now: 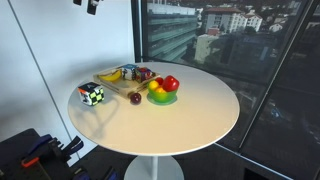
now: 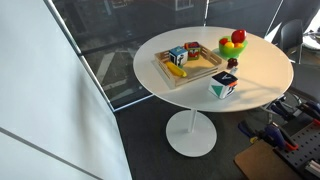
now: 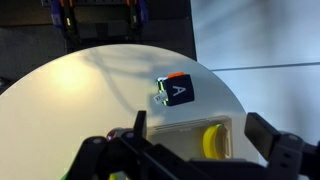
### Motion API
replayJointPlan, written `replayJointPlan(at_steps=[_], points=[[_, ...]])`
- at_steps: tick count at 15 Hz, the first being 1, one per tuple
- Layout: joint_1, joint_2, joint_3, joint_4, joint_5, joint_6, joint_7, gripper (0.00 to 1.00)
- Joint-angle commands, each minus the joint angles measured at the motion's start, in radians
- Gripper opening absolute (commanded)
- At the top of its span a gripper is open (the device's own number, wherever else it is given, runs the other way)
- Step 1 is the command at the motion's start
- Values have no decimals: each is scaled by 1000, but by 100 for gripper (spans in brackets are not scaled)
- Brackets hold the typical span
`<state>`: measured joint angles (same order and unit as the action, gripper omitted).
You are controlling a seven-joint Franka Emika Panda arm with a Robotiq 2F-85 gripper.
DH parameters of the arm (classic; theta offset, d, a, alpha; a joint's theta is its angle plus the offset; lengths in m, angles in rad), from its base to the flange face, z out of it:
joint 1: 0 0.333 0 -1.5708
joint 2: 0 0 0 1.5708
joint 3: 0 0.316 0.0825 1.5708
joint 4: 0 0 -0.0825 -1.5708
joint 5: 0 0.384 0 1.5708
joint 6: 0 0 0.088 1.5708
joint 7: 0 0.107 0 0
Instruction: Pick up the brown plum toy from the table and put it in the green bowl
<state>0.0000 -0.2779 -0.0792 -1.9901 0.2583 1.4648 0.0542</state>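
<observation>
With my gripper (image 3: 200, 124) up above the table and nowhere near it, the small dark reddish-brown roundish plum toy (image 1: 135, 97) sits on the smooth off-white top of the large round table (image 1: 205, 115). It is just beside the small shallow lime green bowl (image 1: 160, 101); I cannot tell whether they touch. The same pairing shows in both exterior views, plum (image 2: 232, 63) next to the bowl (image 2: 227, 49). The bowl holds a bright red fruit toy (image 1: 170, 84) and a yellow piece (image 1: 156, 88); the red one (image 2: 238, 37) sticks up above the rim. On the far side of the plum from the bowl's open table side lies the flat rectangular wooden tray (image 2: 203, 66), holding a yellow banana toy (image 2: 177, 70) and a couple of small coloured blocks (image 2: 177, 55), too small to make out. Apart from the tray, near the table edge, stands a multi-coloured cube (image 2: 224, 86); in the wrist view it shows a dark face with a white letter A and an orange-red side (image 3: 177, 92). The wrist view looks down on the cube, the tray corner (image 3: 185, 132) and the banana (image 3: 212, 140). The jaws are spread wide and I have hold of nothing.
</observation>
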Motion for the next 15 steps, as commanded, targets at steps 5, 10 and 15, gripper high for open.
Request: replayJointPlan(at_steps=[5, 10, 15], points=[[-16, 78, 27, 7, -18, 48, 28, 100], [-7, 135, 56, 6, -45, 140, 78, 100], [2, 204, 85, 8, -81, 212, 152, 100]])
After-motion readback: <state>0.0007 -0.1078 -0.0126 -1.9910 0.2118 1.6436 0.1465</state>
